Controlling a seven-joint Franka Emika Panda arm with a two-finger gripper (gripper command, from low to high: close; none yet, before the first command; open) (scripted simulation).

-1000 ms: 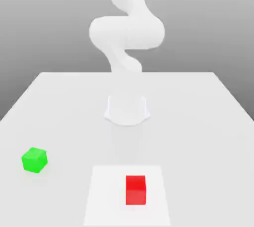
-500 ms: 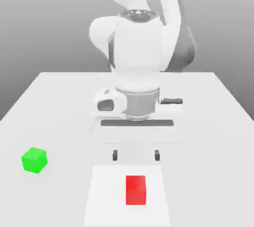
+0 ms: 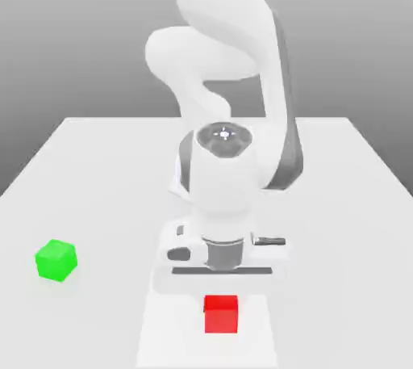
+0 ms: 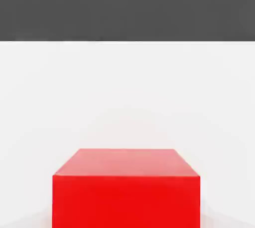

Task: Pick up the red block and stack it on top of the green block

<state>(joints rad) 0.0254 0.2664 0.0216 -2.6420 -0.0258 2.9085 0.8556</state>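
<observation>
The red block rests on a lighter white square near the front edge of the table; it looms close and head-on as the red block in the hand view. My gripper has come straight down over it, the hand just above the block's top, and is not shut on the block's sides. The block still sits on the surface. The green block lies apart on the table, well toward the exterior view's left, with nothing touching it.
The white table stretches bare around both blocks. The arm's base and bent links rise behind the hand, at the middle of the table.
The arm swung down from high above until the hand settled over the red block. The gripper went from open to shut. Neither block has shifted.
</observation>
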